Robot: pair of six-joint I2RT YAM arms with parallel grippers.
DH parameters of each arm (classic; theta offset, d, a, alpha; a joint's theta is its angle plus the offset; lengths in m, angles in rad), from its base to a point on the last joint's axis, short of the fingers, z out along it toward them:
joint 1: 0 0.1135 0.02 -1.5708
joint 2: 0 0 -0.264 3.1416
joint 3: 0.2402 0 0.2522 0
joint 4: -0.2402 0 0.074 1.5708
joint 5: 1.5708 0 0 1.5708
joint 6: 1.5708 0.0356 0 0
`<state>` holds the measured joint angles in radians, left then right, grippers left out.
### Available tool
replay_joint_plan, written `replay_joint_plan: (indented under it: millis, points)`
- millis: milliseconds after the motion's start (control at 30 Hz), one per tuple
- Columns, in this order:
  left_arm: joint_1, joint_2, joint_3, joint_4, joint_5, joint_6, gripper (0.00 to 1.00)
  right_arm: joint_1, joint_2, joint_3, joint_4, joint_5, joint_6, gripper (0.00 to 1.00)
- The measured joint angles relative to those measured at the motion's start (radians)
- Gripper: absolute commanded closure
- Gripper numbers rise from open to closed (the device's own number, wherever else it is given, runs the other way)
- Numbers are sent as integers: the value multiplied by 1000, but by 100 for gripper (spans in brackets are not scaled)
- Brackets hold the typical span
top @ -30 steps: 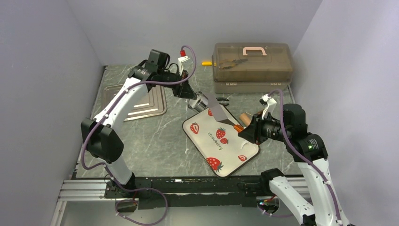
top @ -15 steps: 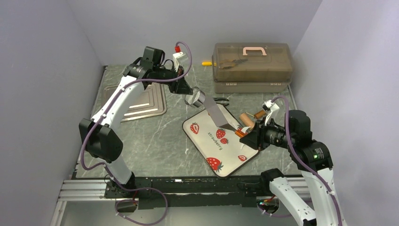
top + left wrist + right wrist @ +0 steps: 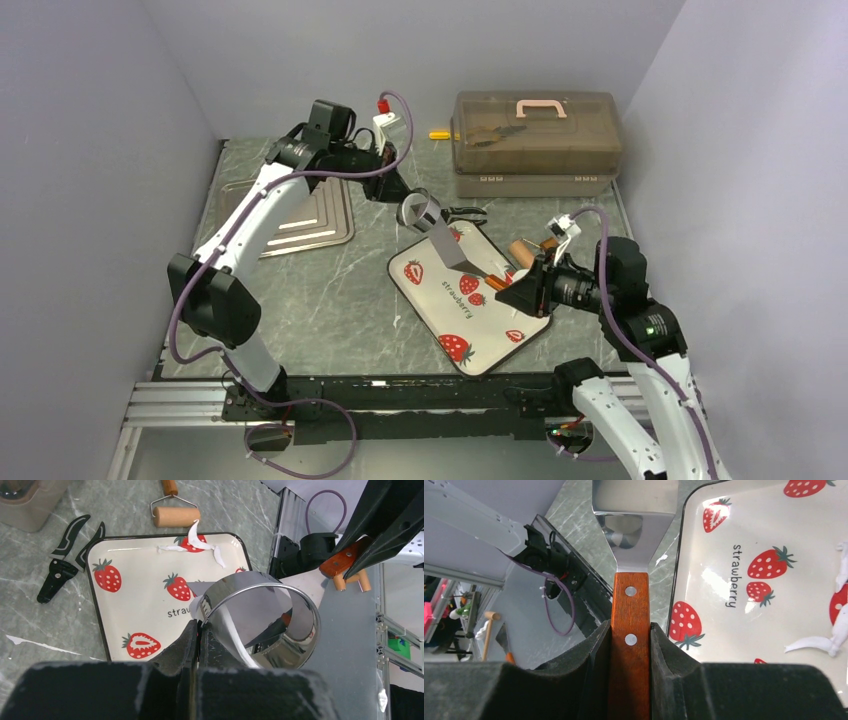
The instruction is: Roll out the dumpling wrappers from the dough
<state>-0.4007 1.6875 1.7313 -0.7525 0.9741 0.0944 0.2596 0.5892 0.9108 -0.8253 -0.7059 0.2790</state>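
Top view: the left end effector (image 3: 406,197) was closed on a metal ring (image 3: 422,211), held near the tray's (image 3: 440,305) far corner. A spatula (image 3: 453,246) was gripped by the right end effector (image 3: 512,288), blade just beside the ring.
Left wrist: the dough (image 3: 202,544) was seen as torn white strips on the tray, near the roller (image 3: 175,516) on the desk (image 3: 45,625).
Right wrist: the spatula's wooden handle was clamped between the fingers (image 3: 584,660).

"strawberry" on the plate (image 3: 804,611)
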Motion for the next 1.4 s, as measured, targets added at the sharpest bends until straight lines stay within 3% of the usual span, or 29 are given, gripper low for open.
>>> replay_joint_plan:
  millis: [300,567,900,1100,1267,1400]
  points:
    - [4,4,64,-8,-41,0,100,0,60,27,-23,23,-42,100]
    - [0,15,166,-27,-196,80,100,2,80,23,-131,151,-47,100]
    - [-274,13,164,-103,-639,370,100,4,161,-15,12,138,-44,100]
    - [-418,-21,98,-100,-813,511,100,4,175,-61,95,115,-48,100]
    - [-476,-63,-19,-31,-923,639,100,4,156,-105,121,111,-42,100]
    - [-447,-76,-128,39,-1035,705,100,4,153,-107,82,164,-40,100]
